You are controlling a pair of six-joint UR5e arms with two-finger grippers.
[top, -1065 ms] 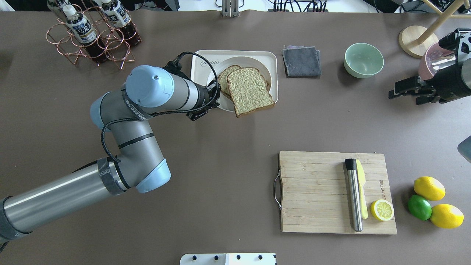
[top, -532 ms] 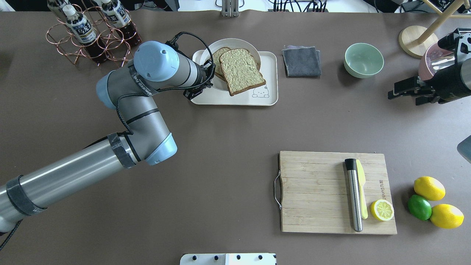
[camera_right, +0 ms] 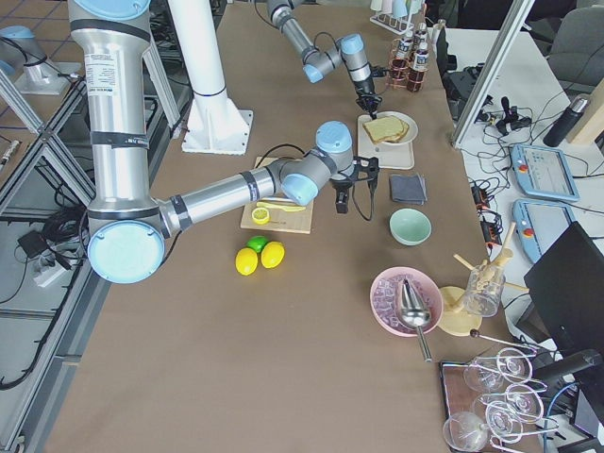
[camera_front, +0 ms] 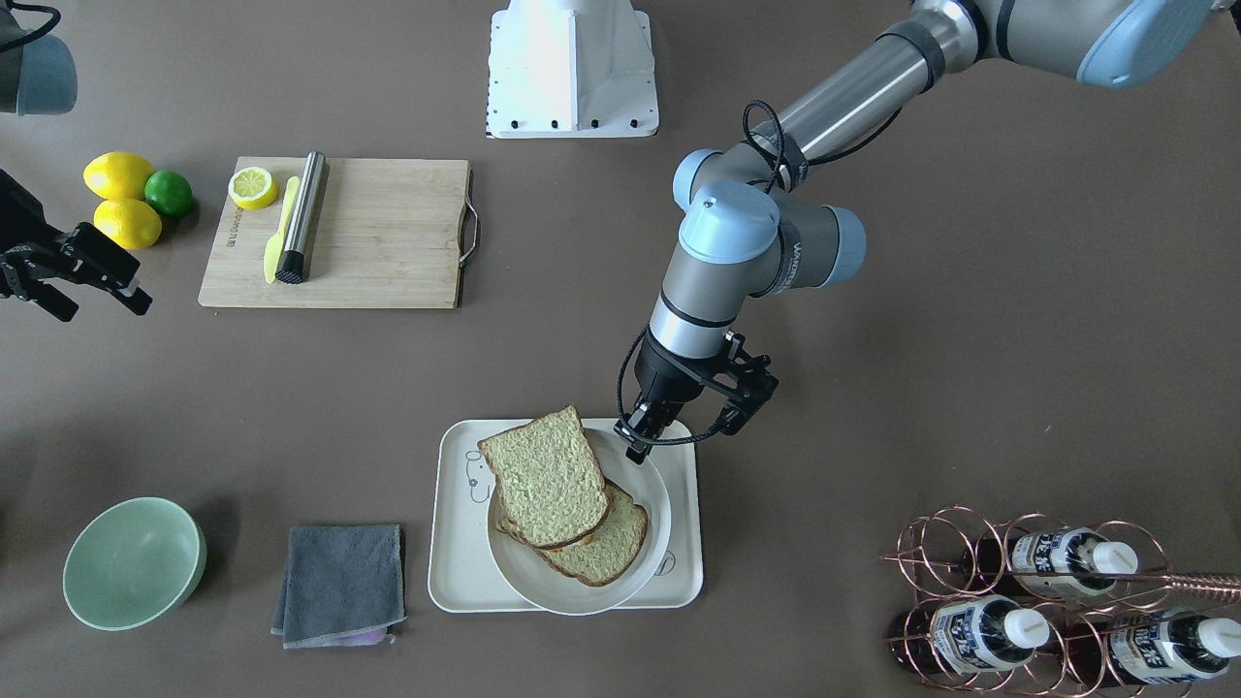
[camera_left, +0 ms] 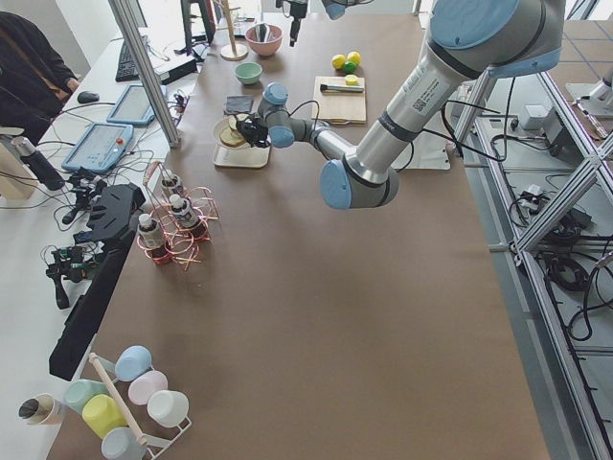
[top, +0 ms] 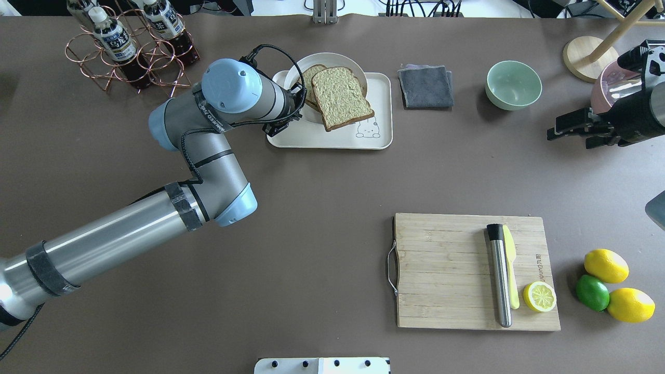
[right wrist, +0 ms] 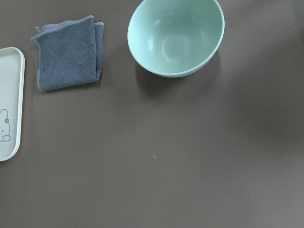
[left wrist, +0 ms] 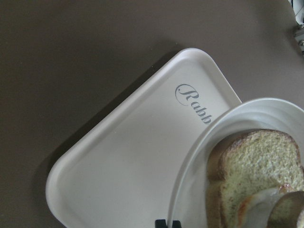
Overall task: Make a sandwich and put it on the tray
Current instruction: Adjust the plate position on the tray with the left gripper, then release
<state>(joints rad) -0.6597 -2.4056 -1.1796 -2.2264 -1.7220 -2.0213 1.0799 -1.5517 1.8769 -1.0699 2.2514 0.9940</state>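
Overhead exterior: the sandwich lies on a round white plate, and that plate is over the far half of the Rabbit tray, its rim jutting past the tray's far edge.

- The left gripper is nipped onto the plate's rim on the side nearest the arm. Only the finger ends show in the left wrist view, close together at the rim.
- The right gripper hangs well apart near the lemons, jaws spread, nothing in them.
- You cannot tell from these views whether the plate rests on the tray or hovers just above it.
- The top slice is skewed across the lower one and overhangs the plate's edge. A white egg edge peeks out between them.

Risks, as I judge them:
- A one-sided rim pinch lets the plate droop away from the hold, and the loose top slice could slide off.
- Letting go with the plate overhanging may leave it rocking or tipping off the tray's lip.
- The wire bottle rack stands near the left arm, so mind any wide swing on the way out.
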